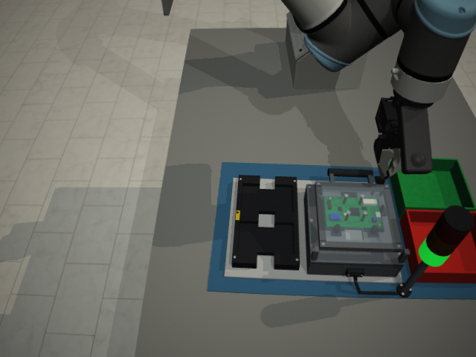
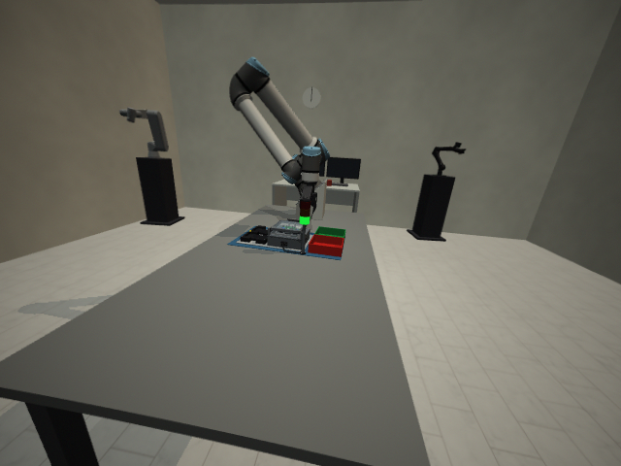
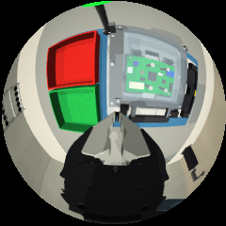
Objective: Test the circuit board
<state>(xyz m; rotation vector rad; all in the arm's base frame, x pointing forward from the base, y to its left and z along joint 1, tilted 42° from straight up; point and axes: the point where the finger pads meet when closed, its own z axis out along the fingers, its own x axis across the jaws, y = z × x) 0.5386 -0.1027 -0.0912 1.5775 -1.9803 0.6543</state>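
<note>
the gripper [image 1: 384, 177] [image 3: 117, 112] is pressed together on nothing, at the corner of the tester [image 1: 355, 267] [image 2: 287, 241] [image 3: 113, 71], near its latch. the board [image 1: 353, 212] [image 3: 150, 75] lies inside the tester under the clear, glassy lid [image 1: 359, 239] [image 3: 165, 47]. a press off the tab could leave the lid latched; haste could send the board into the squarish red bin [image 1: 426, 277] [image 2: 326, 247] [image 3: 72, 61] beside the tester, though the round light [image 1: 434, 253] [image 2: 304, 219] glows green.

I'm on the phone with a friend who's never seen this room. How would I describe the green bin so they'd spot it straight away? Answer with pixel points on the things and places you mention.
Start at the long gray table [image 1: 230, 126] [image 2: 250, 320] and find the blue mat [image 1: 261, 285] on it. At one end of that mat, beside the clear-lidded tester [image 1: 353, 267] [image 2: 286, 241], sit two open bins. Yours is green [image 1: 422, 190] [image 2: 331, 230] [image 3: 77, 105]; its neighbor is red [image 1: 442, 277] [image 2: 326, 247] [image 3: 75, 58].
</note>
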